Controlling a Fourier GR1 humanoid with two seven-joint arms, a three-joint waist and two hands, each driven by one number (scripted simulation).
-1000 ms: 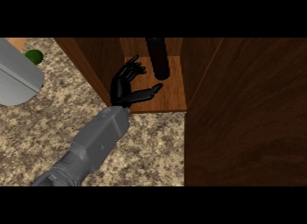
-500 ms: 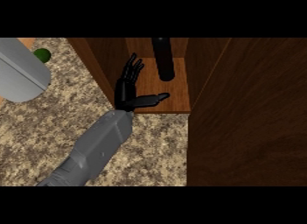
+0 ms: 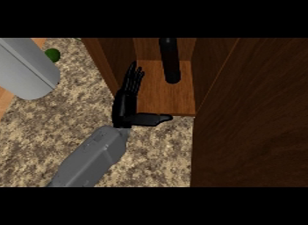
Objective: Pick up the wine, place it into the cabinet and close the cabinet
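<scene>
Speckled stone counter [image 3: 39, 145] runs up to the wooden cabinet [image 3: 259, 110], where I see the wine [image 3: 170, 59] standing upright on the shelf. My left hand [image 3: 127, 103] lies open just beside it, fingers straight, thumb out, holding nothing.
</scene>
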